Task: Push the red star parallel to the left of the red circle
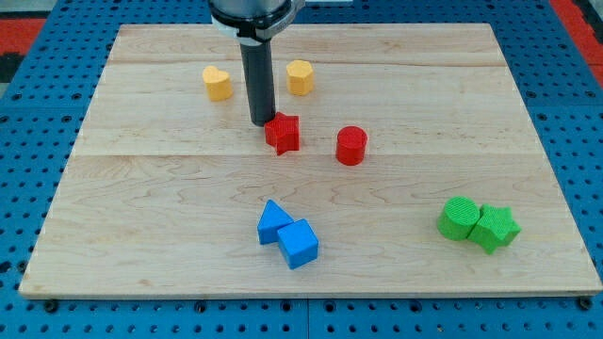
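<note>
The red star [283, 133] lies near the middle of the wooden board, a little left of the red circle [351, 145] and slightly higher in the view. My tip [262, 122] stands just at the star's upper left edge, touching or nearly touching it. The rod rises straight up to the view's top.
A yellow heart [218, 83] and a yellow hexagon [300, 77] lie near the view's top, either side of the rod. A blue triangle [273, 221] and blue cube [299, 243] touch at bottom centre. A green circle [460, 217] and green star [495, 228] touch at bottom right.
</note>
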{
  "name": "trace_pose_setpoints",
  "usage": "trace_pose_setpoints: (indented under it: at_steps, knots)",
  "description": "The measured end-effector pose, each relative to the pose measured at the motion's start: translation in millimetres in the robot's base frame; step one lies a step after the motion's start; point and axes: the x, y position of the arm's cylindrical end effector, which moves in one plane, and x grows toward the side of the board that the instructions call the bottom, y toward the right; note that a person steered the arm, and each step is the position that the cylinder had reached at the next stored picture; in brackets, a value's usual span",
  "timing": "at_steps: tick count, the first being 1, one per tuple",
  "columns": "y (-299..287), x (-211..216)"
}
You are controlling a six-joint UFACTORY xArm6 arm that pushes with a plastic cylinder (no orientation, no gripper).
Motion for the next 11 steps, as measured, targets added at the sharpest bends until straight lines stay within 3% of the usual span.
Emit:
trace_pose_setpoints:
  at_steps: [1, 4, 6, 9, 10, 11]
  knots:
    - [1, -27]
    - [26, -18]
    - [26, 17]
    - [19, 16]
    - [-57, -5]
    - [-113, 18]
